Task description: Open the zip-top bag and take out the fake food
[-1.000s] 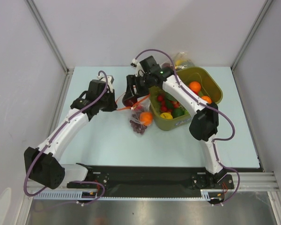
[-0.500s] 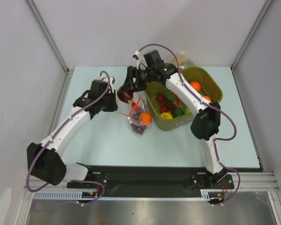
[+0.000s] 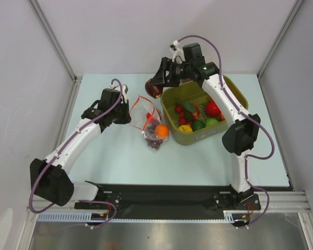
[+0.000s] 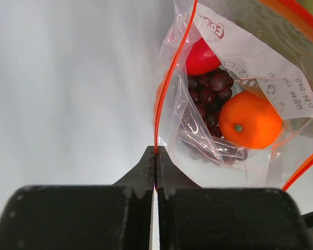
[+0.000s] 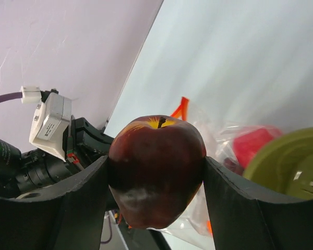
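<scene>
**Pinching on the left, carrying on the right**

My left gripper (image 4: 155,156) is pressed together on the red-orange zip strip (image 4: 169,88) of the zip-top bag (image 4: 250,57). The bag rests on the surface (image 3: 125,156) and holds a red fruit (image 4: 201,57), a grape bunch (image 4: 208,94) and an orange (image 4: 250,121). My right gripper (image 5: 156,177), spread wide, clamps a dark maroon apple (image 5: 156,156) in the air by the olive bin (image 3: 219,133), which holds red, green and yellow pieces.
</scene>
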### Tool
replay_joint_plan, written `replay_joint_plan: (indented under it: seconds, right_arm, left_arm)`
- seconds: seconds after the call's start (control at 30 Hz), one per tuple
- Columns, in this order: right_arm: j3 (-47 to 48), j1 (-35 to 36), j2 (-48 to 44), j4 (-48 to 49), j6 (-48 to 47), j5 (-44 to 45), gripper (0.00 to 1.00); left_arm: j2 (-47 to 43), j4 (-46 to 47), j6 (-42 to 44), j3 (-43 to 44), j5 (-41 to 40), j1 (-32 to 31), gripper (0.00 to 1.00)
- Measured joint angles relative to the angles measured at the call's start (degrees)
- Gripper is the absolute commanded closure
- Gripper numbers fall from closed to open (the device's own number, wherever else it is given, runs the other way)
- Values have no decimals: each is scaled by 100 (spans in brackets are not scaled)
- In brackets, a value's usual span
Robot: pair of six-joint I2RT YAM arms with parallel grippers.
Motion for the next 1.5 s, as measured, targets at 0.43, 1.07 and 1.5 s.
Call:
replay_joint_plan:
  seconds: [0.43, 1.07, 1.5]
  right_arm:
    - [-33, -920, -643, -968, -916, 1121, 53]
    - [-1368, -1714, -1038, -1576, -1729, 2938, 46]
    - [-1235, -1714, -684, -1471, -1746, 2931, 11]
  left_arm:
    - [109, 17, 2, 101, 9, 0, 100]
    - [162, 28, 98, 258, 28, 0, 100]
    - [125, 28, 149, 258, 24, 2, 100]
